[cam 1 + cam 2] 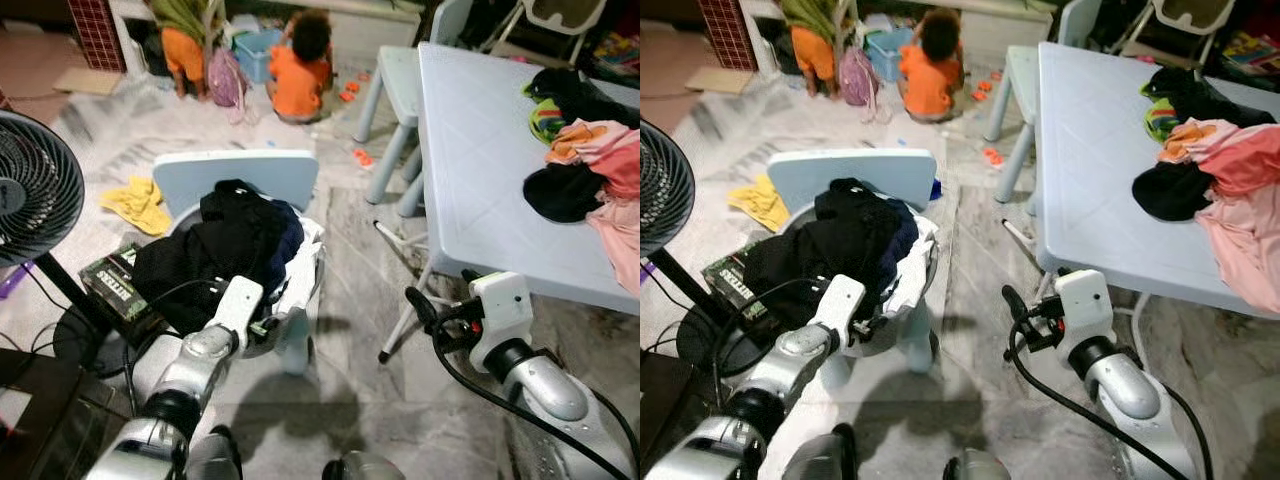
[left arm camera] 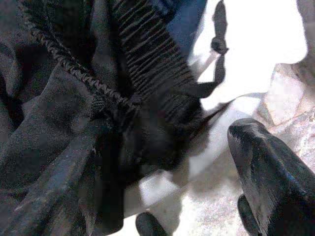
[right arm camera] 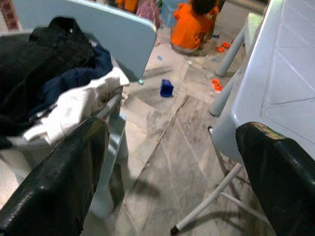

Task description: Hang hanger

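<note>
A heap of dark clothes (image 1: pixel 225 245) with a white garment lies on a pale blue chair (image 1: pixel 235 170). My left gripper (image 1: pixel 268 325) is at the front edge of that heap, open, with black ribbed cloth (image 2: pixel 147 88) between its fingers (image 2: pixel 268 172). My right gripper (image 1: pixel 425 312) hovers open and holds nothing, low beside the front corner of the pale blue table (image 1: pixel 480 170). A thin white frame with black tips (image 1: pixel 405 300), maybe a hanger, leans under that table corner; what it is I cannot tell for sure.
More clothes (image 1: pixel 590 170) are piled on the table's right side. A black fan (image 1: pixel 30 185) stands at the left, with a box (image 1: pixel 115 285) and yellow cloth (image 1: pixel 135 205) on the floor. Two people in orange (image 1: pixel 300 65) are at the back. A second chair (image 1: pixel 395 90) stands by the table.
</note>
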You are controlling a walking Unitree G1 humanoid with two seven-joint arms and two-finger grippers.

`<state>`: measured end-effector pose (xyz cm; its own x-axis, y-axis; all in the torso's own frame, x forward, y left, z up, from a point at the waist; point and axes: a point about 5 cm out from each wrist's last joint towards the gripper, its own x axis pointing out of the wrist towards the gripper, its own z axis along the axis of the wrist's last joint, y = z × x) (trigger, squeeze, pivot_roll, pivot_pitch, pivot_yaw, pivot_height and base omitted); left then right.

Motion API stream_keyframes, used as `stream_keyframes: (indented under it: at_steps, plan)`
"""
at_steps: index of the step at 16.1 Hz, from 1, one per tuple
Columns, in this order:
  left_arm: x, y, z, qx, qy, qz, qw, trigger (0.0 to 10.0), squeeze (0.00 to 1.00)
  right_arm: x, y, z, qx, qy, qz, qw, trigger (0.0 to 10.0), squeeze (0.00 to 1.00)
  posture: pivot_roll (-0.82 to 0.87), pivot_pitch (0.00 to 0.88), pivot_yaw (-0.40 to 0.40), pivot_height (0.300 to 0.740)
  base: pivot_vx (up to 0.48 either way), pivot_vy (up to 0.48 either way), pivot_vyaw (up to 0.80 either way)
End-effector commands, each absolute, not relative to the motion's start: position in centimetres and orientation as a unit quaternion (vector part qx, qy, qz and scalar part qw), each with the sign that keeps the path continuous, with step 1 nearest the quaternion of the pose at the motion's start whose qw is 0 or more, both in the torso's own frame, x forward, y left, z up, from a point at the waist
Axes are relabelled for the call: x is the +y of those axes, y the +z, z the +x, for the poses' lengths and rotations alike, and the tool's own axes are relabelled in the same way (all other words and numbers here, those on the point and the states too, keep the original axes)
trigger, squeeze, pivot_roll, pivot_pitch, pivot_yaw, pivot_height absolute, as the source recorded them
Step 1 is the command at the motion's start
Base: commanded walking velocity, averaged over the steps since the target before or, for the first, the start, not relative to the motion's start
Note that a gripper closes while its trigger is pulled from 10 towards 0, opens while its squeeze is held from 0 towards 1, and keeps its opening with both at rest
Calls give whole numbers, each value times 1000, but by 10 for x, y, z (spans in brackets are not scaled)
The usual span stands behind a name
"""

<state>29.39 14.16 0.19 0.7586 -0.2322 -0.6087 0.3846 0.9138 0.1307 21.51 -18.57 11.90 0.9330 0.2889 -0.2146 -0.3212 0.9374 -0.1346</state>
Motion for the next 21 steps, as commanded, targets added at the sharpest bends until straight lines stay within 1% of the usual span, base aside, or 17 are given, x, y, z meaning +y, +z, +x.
stream_keyframes:
  at_steps: [1, 4, 5, 6, 9, 11, 13, 14, 17, 21]
  plan:
    - [143, 2, 297, 309, -147, 131, 930, 10000, 0, -190, 127, 213, 94, 157, -92, 979, 10000, 0, -275, 148, -158, 740, 0, 0, 0]
    - [142, 4, 299, 296, -136, 123, 937, 10000, 0, -192, 125, 213, 100, 160, -93, 978, 10000, 0, -266, 148, -162, 740, 0, 0, 0]
    - [141, 0, 296, 299, -138, 109, 938, 3843, 0, -188, 124, 213, 108, 171, -91, 975, 10000, 0, -265, 150, -166, 740, 0, 0, 0]
    - [142, -1, 296, 297, -133, 106, 940, 0, 0, -185, 123, 212, 111, 180, -92, 973, 10000, 0, -265, 150, -166, 740, 0, 0, 0]
    - [148, 2, 302, 289, -105, 104, 946, 0, 0, -183, 124, 210, 114, 189, -98, 970, 10000, 0, -271, 143, -168, 740, 0, 0, 0]
    - [155, 8, 308, 272, -84, 112, 952, 0, 0, -179, 124, 208, 120, 218, -69, 966, 10000, 0, -266, 142, -165, 740, 0, 0, 0]
    - [159, 10, 310, 265, -74, 115, 955, 0, 0, -166, 119, 196, 155, 302, -40, 940, 10000, 0, -255, 134, -165, 740, 0, 0, 0]
    - [161, 11, 311, 261, -69, 115, 956, 0, 0, -165, 116, 191, 171, 332, -40, 927, 10000, 0, -255, 134, -165, 740, 0, 0, 0]
    - [165, 14, 313, 245, -41, 108, 963, 0, 0, -164, 113, 186, 192, 374, -36, 907, 10000, 0, -244, 123, -170, 740, 0, 0, 0]
    - [162, 20, 316, 217, -20, 105, 970, 0, 0, -164, 106, 187, 203, 380, -57, 901, 10000, 0, -231, 114, -170, 740, 0, 0, 0]
